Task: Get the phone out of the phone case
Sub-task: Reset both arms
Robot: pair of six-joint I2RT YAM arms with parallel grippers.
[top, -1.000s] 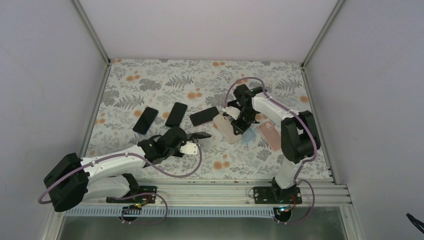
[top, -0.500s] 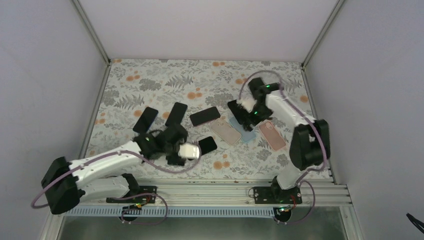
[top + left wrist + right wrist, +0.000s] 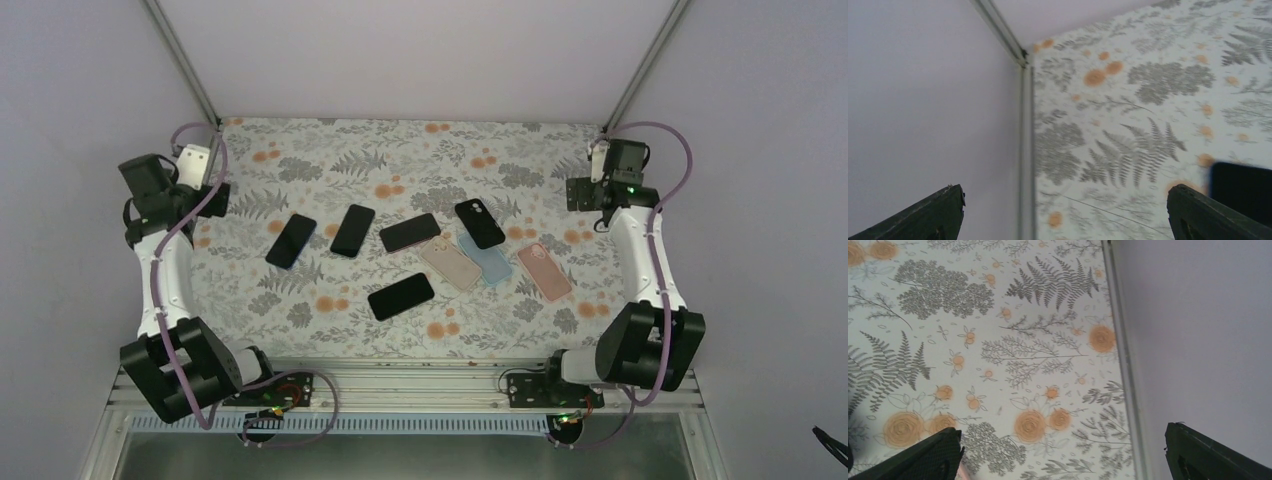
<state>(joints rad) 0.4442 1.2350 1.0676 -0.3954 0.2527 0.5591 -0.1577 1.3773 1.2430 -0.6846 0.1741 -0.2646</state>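
Note:
Several black phones lie on the floral mat: two at the left (image 3: 291, 241) (image 3: 352, 230), one mid-table (image 3: 409, 233), one nearer the front (image 3: 401, 296). An empty black phone (image 3: 480, 223) case lies back up with its camera cutouts showing, beside three other cases. The others are beige (image 3: 449, 263), blue (image 3: 484, 258) and pink (image 3: 544, 271), and each looks empty. My left gripper (image 3: 212, 192) (image 3: 1068, 189) hangs open at the far left corner, nothing between its fingers; a black phone's corner (image 3: 1243, 190) shows by its right finger. My right gripper (image 3: 580, 193) (image 3: 1062, 429) hangs open at the far right corner, also holding nothing.
White walls and metal corner posts (image 3: 1024, 125) (image 3: 1120, 340) stand close to both grippers. The mat (image 3: 420, 160) ends at the rail (image 3: 400, 375) by the arm bases.
Both arms have drawn back from mid-table to the far corners and both grippers have opened. The left left a black phone near the front, the right left an empty black case beside the other cases.

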